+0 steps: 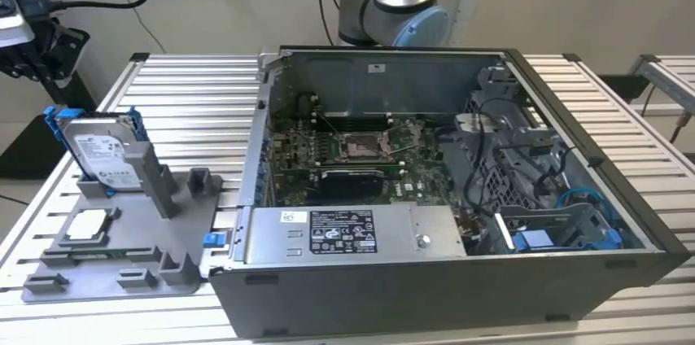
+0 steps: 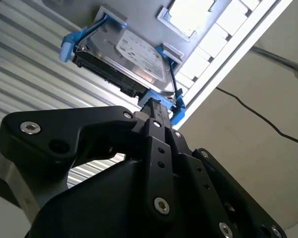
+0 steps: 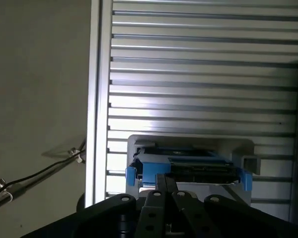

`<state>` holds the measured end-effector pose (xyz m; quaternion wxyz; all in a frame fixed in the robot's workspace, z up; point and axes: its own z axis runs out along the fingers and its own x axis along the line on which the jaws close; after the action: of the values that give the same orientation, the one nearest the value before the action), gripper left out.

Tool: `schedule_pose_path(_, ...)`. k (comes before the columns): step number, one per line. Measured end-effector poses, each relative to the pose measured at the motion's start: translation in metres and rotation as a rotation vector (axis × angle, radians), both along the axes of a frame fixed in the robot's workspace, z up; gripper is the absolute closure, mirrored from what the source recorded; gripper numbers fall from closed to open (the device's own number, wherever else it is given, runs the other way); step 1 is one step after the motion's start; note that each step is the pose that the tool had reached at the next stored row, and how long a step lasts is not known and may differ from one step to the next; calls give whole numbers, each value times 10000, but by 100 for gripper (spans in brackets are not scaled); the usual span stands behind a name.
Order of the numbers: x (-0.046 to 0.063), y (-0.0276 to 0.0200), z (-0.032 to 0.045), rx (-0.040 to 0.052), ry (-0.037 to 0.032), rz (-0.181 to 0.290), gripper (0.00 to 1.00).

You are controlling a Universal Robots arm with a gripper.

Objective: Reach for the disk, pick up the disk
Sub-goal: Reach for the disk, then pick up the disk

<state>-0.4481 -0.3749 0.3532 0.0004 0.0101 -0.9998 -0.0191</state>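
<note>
Disk (image 1: 103,154) upright in grey holder (image 1: 152,227), exterior view's left of open computer case (image 1: 434,300) | white label (image 2: 139,53), print illegible | gripper (image 2: 158,105) close to blue rail (image 2: 177,115), second wrist view | open or closed: closed

- Disk (image 1: 103,150): silver-grey, white printed label, blue rails.
- Chip (image 1: 89,227), 6 o'clock of disk: silver-white.
- Holder (image 1: 120,262): plain grey.
- Table (image 1: 195,101): silver, ribbed in stripes.
- Case (image 1: 434,296): dark grey; board (image 1: 325,154) dark green.
- Gripper (image 2: 156,111): black, silver screws.

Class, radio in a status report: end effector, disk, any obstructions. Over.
End effector close by the disk, contact unclear. Disk standing on edge in grey holder. Nothing between them.
</note>
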Motion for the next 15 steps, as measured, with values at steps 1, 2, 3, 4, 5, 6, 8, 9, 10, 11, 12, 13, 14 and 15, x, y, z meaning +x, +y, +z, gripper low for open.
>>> schedule_pose_path(1, 0, 0, -4, 0, 1, 0, 100)
schedule_pose_path(2, -2, 0, -6, -1, 2, 0, 100)
schedule_pose_path(3, -2, 0, -6, -1, 2, 0, 100)
schedule_pose_path(4, -2, 0, -6, -1, 3, 0, 100)
schedule_pose_path(5, -2, 0, -6, -2, 4, 0, 100)
schedule_pose_path(6, -2, 0, -7, -1, 3, 0, 100)
schedule_pose_path(8, -3, 0, -8, -1, 2, 19, 100)
schedule_pose_path(9, -3, 0, -8, -1, 2, 73, 100)
schedule_pose_path(10, -3, 0, -8, 0, 1, 177, 100)
schedule_pose_path(11, -3, 0, -9, 0, 0, 345, 100)
schedule_pose_path(12, -4, 1, -9, 0, -1, 529, 100)
schedule_pose_path(13, -4, 1, -9, 0, 1, 698, 100)
schedule_pose_path(14, -3, 1, -8, -1, 1, 882, 100)
schedule_pose_path(15, -3, 0, -9, -2, 1, 1076, 100)
